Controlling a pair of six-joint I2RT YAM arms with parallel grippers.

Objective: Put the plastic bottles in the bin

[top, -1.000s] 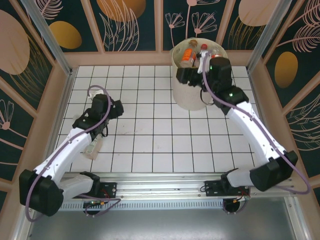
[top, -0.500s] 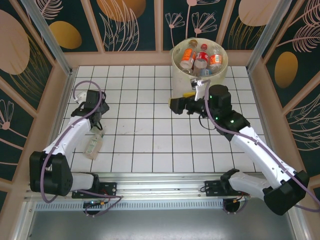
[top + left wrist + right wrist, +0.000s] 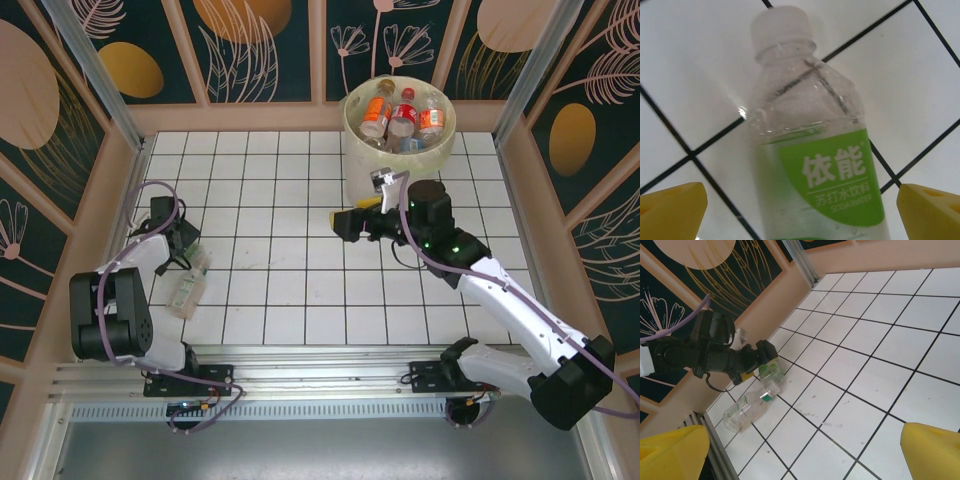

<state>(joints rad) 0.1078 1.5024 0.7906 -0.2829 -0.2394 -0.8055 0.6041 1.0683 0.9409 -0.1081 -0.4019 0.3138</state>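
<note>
We see the bench (image 3: 290, 200), a white tiled grid with patterned panels on three sides. The bin (image 3: 365, 180) stands at its far edge, toward the right corner. At least three bottles (image 3: 403, 115) lie inside it, with red and orange labels.

The right arm (image 3: 510, 300) reaches from the near right across to the middle of the bench. It ends just on the near side of the bin, beside its wall. The left arm (image 3: 130, 258) is folded back on itself along the left edge.

The right pincer (image 3: 345, 222) points toward the left edge. In its own wrist view the yellow fingertips (image 3: 670, 452) stand wide apart with bare tiles between them, so it holds nothing. The left pincer (image 3: 190, 250) is low over the bench near the left edge. Its fingertips (image 3: 670, 205) are also apart, one on each side of a bottle without pressing it, and a strip of tile shows on both sides.

That bottle — the green-label bottle (image 3: 815, 150) — lies on its side on the bench by the left edge. It has a white cap (image 3: 782, 22) and a clear shoulder. A second bottle (image 3: 186, 292), mostly clear, lies just beside it toward the near left corner — we cannot tell whether the two touch.
</note>
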